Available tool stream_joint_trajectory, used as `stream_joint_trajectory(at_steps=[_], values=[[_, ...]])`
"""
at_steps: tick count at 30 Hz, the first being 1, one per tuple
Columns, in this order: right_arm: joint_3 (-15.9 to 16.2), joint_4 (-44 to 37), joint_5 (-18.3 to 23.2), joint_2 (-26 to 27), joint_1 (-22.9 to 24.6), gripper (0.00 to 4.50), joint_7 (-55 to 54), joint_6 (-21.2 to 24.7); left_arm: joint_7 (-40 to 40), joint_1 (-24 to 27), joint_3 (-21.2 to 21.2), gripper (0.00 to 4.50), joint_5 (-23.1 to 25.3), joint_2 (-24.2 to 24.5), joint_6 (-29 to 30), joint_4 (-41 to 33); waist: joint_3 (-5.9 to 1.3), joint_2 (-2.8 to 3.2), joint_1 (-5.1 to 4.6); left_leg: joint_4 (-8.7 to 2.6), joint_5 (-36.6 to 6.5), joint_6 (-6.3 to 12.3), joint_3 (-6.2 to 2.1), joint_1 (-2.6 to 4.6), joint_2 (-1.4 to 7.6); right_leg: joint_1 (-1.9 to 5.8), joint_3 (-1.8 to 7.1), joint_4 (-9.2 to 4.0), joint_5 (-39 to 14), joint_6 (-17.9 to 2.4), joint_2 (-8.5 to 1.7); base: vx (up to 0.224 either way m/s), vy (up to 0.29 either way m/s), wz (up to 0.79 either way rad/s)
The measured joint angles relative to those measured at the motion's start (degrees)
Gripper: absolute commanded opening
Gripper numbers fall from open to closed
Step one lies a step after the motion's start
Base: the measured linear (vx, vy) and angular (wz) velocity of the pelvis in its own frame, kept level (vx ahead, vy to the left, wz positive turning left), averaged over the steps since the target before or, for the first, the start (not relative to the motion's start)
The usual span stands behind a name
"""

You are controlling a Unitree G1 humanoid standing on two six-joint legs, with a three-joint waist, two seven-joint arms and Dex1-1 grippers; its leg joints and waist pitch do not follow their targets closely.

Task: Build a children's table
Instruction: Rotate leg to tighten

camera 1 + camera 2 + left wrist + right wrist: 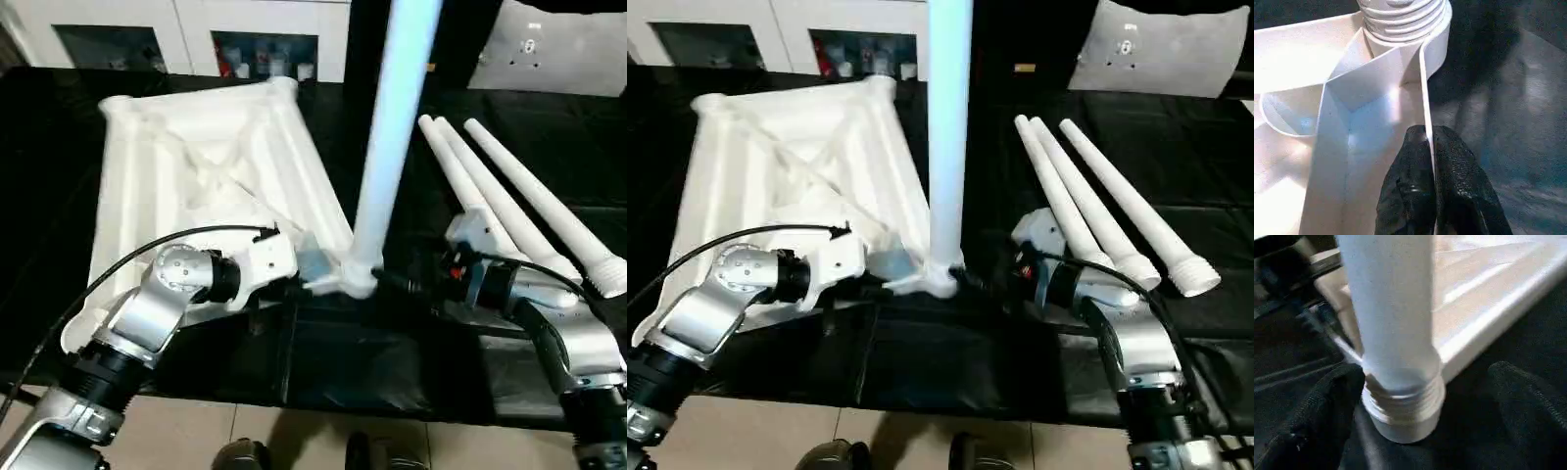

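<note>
Nearest me, my left gripper (1431, 161) pinches the tabletop's (176, 176) rim wall beside the near corner socket (355, 284). My right gripper (1425, 396) gapes wide around the upright leg (387, 147), threads showing. I'd regrip low and twist squarely. Three spare legs (519, 201) lie beyond.

Item count, as visible:

- One white plastic square table top (196, 176), lying with its X-ribbed underside up.
- Four long white tapered round plastic legs in total: one upright leg (392, 147) standing in a corner socket of the top, and three loose legs (509, 201) lying side by side on the black surface (323, 362).
- Two silver robot forearms, one per side.
- Cabinet items in the background: blurred, apparently several; not countable.
</note>
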Motion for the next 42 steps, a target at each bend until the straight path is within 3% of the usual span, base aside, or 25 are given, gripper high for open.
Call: stream_joint_trajectory(at_steps=[2, 3, 5, 8, 22, 30, 35, 38, 42], values=[[1.2, 0.5, 0.0, -0.7, -0.4, 4.47, 2.5, -0.3, -1.4, -0.2, -0.3, 0.0, -0.3, 0.3, -0.9, 0.2, 0.0, 0.0, -0.01, 0.02, 0.0, 0.0, 0.01, 0.0, 0.0, 0.01, 0.0, 0.0, 0.0, 0.0, -0.01, 0.0, 0.0, 0.0], [1.7, 0.8, 0.0, -1.1, -0.8, 4.18, 3.6, -0.6, -2.2, -0.3, -0.5, 0.0, -0.4, 0.4, -1.5, 0.4, 0.0, 0.0, -0.02, 0.03, 0.0, 0.01, 0.01, -0.01, 0.0, 0.01, 0.0, 0.0, 0.0, 0.0, -0.01, 0.0, 0.0, 0.0], [2.5, 2.0, -0.1, -1.7, -2.2, 4.18, 5.8, -1.0, -3.7, -0.6, -1.1, 0.0, -0.7, 0.8, -2.3, 0.6, -0.01, -0.01, -0.02, 0.06, 0.0, 0.02, 0.02, -0.03, 0.01, 0.01, 0.0, 0.01, 0.0, 0.0, -0.01, 0.0, 0.0, 0.0], [3.8, 2.9, -0.1, -1.9, -3.3, 3.81, 8.0, -1.3, -4.8, -1.0, -1.7, 0.0, -0.7, 1.0, -3.3, 0.7, -0.01, -0.01, 0.03, 0.06, 0.0, 0.02, 0.03, -0.05, 0.01, -0.01, 0.0, 0.02, 0.0, 0.0, -0.02, 0.0, 0.0, 0.0], [4.8, 5.0, 0.2, -1.8, -4.8, 2.65, 11.6, -1.5, -5.6, -1.4, -1.8, 0.0, -0.7, 1.2, -4.5, 1.6, -0.02, -0.03, -0.24, 0.06, 0.0, 0.02, 0.05, -0.09, 0.03, -0.02, 0.0, 0.02, 0.0, 0.0, -0.02, 0.0, 0.0, 0.0], [4.2, 3.1, 1.3, -1.0, -2.7, 2.58, 10.3, -0.7, -5.7, -1.3, -1.8, 0.0, -0.9, 1.2, -4.2, 1.6, -0.03, -0.05, -0.13, 0.04, 0.0, 0.02, 0.05, -0.08, 0.05, 0.0, -0.03, 0.02, 0.0, 0.1, -0.02, 0.0, 0.0, 0.0], [2.2, -1.0, 0.8, 4.6, 0.5, 2.39, -0.2, 2.9, -1.8, -0.9, 0.0, 0.0, -0.6, -0.9, 2.8, 0.9, -0.15, -0.11, -0.68, 0.03, 0.0, -0.02, 0.12, 0.12, 0.08, 0.32, -0.03, 0.01, -0.2, 0.4, -0.02, 0.0, 0.0, 0.0], [-0.2, -1.7, -2.6, 11.8, 0.0, 2.35, -13.9, 6.0, 5.6, -1.0, 1.7, 0.0, 1.4, -5.7, 9.8, 0.8, -0.16, -0.12, -2.13, 0.06, -0.1, -0.45, 0.19, 0.94, 0.09, 0.79, -0.05, -0.08, -0.3, 0.5, -0.04, 0.0, 0.0, 0.0], [-2.6, 0.7, -6.0, 18.9, -3.2, 2.12, -28.4, 8.1, 15.1, -1.7, 3.1, 0.0, 3.2, -12.6, 15.7, 1.5, -0.16, -0.12, -3.41, 0.27, 0.0, -0.37, 0.12, 0.86, 0.09, 0.81, -0.31, -0.31, -0.3, 0.5, -0.13, 0.0, 0.0, 0.0]])
